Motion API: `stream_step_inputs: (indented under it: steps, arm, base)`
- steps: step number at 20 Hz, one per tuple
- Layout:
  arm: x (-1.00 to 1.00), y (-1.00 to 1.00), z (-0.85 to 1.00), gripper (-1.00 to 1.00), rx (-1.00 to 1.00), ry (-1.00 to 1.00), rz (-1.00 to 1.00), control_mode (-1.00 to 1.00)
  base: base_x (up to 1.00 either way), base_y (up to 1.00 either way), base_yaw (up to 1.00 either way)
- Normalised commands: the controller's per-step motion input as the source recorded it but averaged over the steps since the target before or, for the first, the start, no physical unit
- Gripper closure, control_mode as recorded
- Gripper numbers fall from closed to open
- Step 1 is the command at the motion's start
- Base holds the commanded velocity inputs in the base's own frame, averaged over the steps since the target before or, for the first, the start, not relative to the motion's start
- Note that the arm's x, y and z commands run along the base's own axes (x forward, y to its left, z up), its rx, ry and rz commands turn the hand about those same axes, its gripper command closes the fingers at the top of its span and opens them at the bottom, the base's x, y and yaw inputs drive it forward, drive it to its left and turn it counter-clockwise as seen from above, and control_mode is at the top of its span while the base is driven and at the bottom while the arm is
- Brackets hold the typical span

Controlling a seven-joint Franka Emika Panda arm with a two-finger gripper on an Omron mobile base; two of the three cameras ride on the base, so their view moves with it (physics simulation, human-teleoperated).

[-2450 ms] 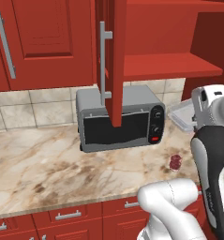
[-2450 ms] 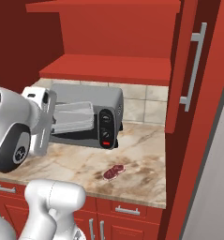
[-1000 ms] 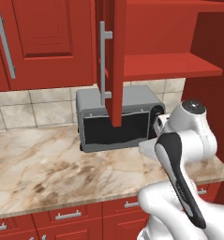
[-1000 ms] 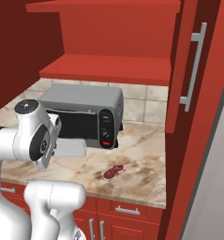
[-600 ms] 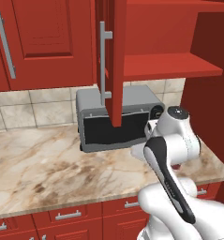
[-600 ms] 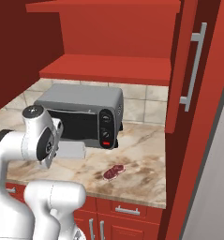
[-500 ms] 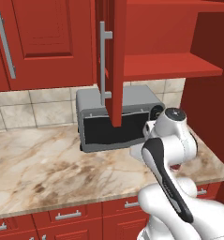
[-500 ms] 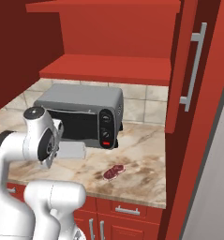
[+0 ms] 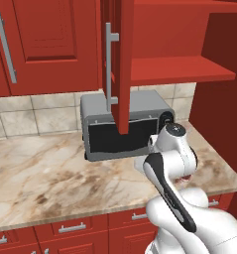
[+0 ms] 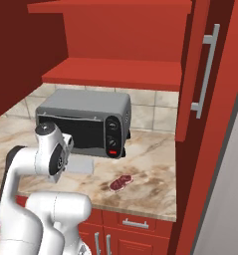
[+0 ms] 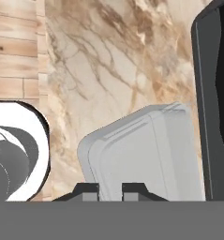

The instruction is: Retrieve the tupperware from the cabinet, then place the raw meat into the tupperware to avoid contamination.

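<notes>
Low over the marble surface (image 10: 155, 149), arm folded down, end effector (image 11: 109, 191) pinching the tupperware (image 11: 146, 150) rim narrowly, beside the toaster oven (image 10: 85, 122), raw meat (image 10: 121, 183) near, container partly hidden behind the wrist.

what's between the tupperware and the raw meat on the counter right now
Nothing visible. The tupperware, held in the gripper, sits low over the counter before the toaster oven; bare marble separates it from the raw meat.
</notes>
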Motion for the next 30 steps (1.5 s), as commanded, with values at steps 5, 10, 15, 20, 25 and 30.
stream_step_inputs:
  steps: [5, 10, 15, 20, 25, 30]
  arm:
    - [0.21, 0.06, -0.4, 1.0, 0.0, 0.0, -0.1, -1.0]
    - [0.15, 0.02, -0.38, 1.0, 0.0, -0.01, -0.12, -1.0]
    - [0.13, 0.01, -0.41, 1.0, 0.0, -0.01, -0.12, -1.0]
    - [0.12, 0.0, -0.43, 1.0, 0.0, -0.02, -0.11, -1.0]
    - [0.1, 0.0, -0.44, 1.0, 0.0, 0.0, -0.1, -1.0]
    - [0.03, 0.0, -0.44, 1.0, 0.0, 0.0, -0.08, -1.0]
  base:
    - [0.0, 0.0, 0.0]
    - [0.0, 0.0, 0.0]
    - [0.0, 0.0, 0.0]
    - [0.0, 0.0, 0.0]
    - [0.0, 0.0, 0.0]
    - [0.0, 0.0, 0.0]
